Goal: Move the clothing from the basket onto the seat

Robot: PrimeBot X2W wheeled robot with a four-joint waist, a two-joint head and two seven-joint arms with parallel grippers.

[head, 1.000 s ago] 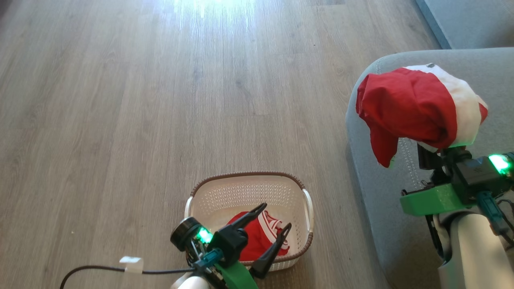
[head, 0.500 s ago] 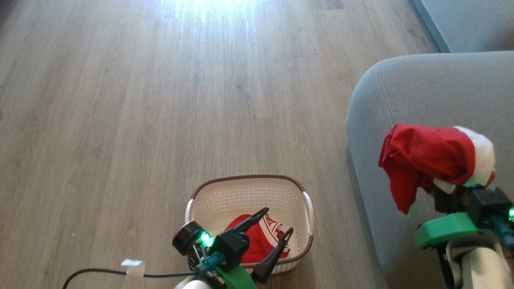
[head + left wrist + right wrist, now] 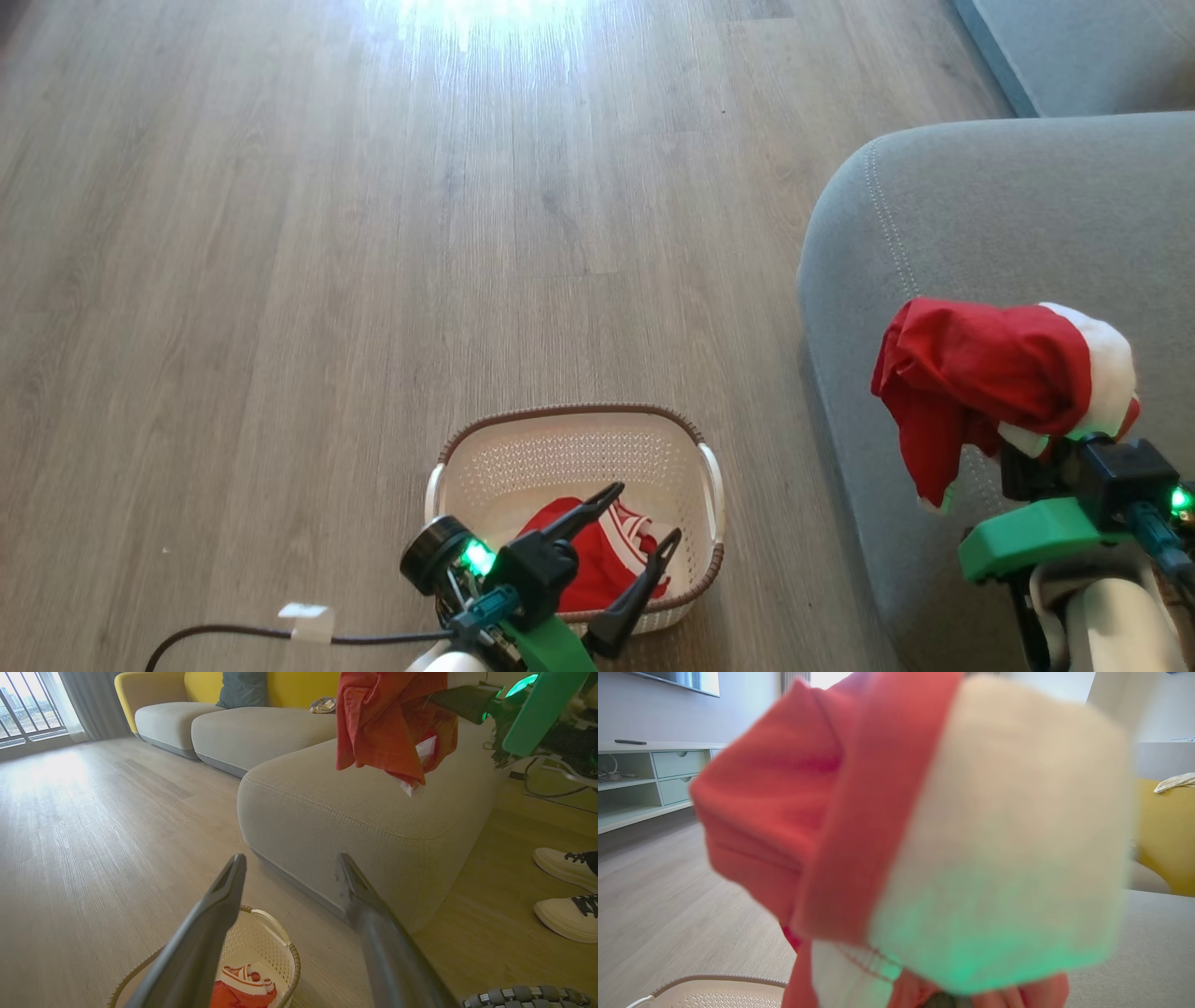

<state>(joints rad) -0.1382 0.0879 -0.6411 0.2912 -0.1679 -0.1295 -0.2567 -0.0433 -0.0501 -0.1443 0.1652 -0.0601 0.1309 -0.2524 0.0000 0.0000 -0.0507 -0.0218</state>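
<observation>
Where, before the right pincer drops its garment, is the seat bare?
The seat top is bare between its stitched seam and the held garment, and beyond it toward the far sofa. Crowded: the basket, holding the other garment, left pincer above.

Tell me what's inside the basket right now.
One red garment with white striped trim lies in the basket. The left gripper, open above it, hides part of it, and the basket floor under the garment is covered.
</observation>
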